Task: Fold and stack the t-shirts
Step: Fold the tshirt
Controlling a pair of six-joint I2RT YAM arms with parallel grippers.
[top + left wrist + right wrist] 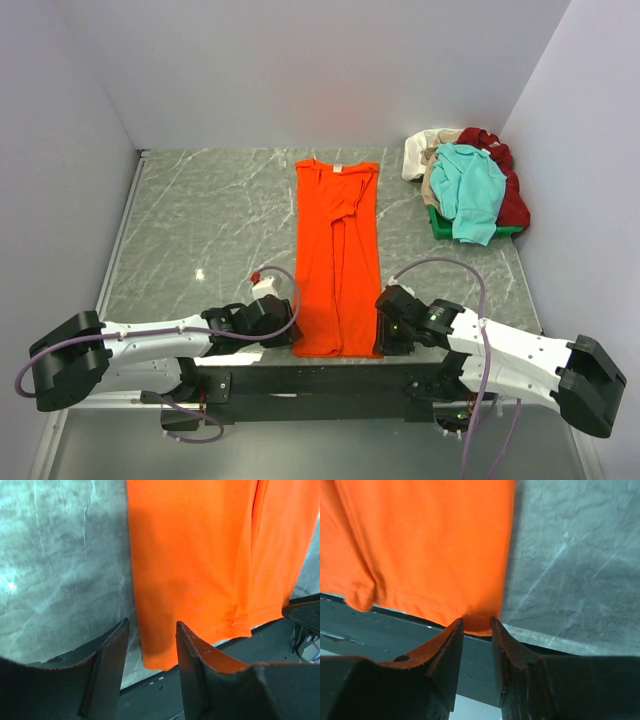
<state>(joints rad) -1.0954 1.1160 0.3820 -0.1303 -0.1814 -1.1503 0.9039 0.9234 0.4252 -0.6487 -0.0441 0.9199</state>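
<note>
The bright orange t-shirt [337, 250] lies folded lengthwise into a long strip down the middle of the table, with its neck label at the far end. My left gripper [290, 338] is at its near left corner. In the left wrist view [151, 630] the jaws are open with that corner of the shirt [190, 555] between the fingertips. My right gripper [381, 337] is at the near right corner. In the right wrist view [476, 626] its jaws stand narrowly apart around the hem [430, 540]. Teal [470, 190], dark red [510, 195] and cream [420, 152] t-shirts lie heaped at the back right.
The heap sits in a green bin [437, 222] by the right wall. The shirt's hem hangs at the table's near edge, over a dark front rail [395, 630]. White walls enclose the grey marble table [200, 220] on three sides.
</note>
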